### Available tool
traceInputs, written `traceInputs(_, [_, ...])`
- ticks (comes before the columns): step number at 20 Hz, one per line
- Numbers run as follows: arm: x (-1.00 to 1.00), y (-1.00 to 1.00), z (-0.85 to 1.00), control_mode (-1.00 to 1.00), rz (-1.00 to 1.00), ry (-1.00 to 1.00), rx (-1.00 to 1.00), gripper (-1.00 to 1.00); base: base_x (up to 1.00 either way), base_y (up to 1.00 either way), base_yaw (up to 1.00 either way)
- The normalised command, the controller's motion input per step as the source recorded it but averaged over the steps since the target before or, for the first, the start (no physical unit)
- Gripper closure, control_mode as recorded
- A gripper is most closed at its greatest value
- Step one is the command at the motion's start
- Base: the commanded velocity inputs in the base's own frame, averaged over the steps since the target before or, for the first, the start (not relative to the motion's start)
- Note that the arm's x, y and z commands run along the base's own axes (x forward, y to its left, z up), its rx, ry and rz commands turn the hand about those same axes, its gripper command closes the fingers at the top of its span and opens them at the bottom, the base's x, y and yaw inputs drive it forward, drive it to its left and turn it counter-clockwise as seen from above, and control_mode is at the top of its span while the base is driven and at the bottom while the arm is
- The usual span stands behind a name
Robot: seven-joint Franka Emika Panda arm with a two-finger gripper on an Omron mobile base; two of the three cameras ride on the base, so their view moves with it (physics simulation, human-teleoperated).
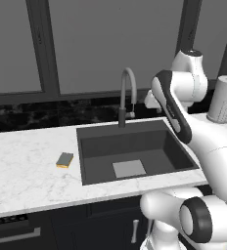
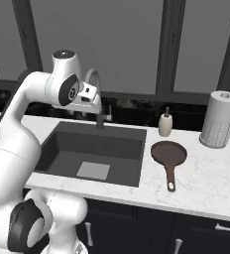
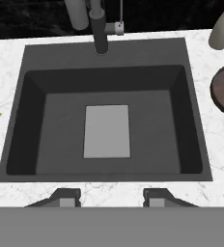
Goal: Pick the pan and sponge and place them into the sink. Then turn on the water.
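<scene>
Dark reddish-brown round frying pan [image 2: 169, 155] sits on the marble counter right of the dark grey rectangular sink [image 3: 191, 120], grey-green and yellow sponge [image 1: 64, 159] on the counter to its left; neither picked, basin holds nothing. Arm is raised and bent over the sink, two-finger gripper [image 3: 111, 197] pointing down at the front rim, fingers apart, holding nothing.

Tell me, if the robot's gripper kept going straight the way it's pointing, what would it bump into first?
Probably the sink. The gripper points down over it, jaws apart and holding nothing, so it would likely meet the sink's floor near the lighter grey square. Depth is hard to judge.
</scene>
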Motion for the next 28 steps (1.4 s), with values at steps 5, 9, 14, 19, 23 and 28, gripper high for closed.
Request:
traceInputs(5, [-0.16,-0.24,-0.17,-1.00,0.00,-0.06,0.00,-1.00,0.00,0.00,0.00])
traceInputs(9, [-0.31,-0.64,-0.30,-1.00,0.00,-0.07,0.06,-1.00,0.00,0.00,0.00])
traceInputs(14, [-0.16,-0.60,-0.27,-1.00,0.00,-0.03,0.02,-1.00,0.00,0.00,0.00])
traceInputs(19, [-0.01,-0.65,-0.27,-1.00,0.00,0.00,0.00,-1.00,0.00,0.00,0.00])
traceInputs(23, [0.00,-0.76,-0.34,-1.00,0.00,0.03,0.02,-1.00,0.00,0.00,0.00])
traceInputs(28, [0.00,-0.77,-0.43,-1.00,0.00,0.12,0.02,-1.00,0.00,0.00,0.00])
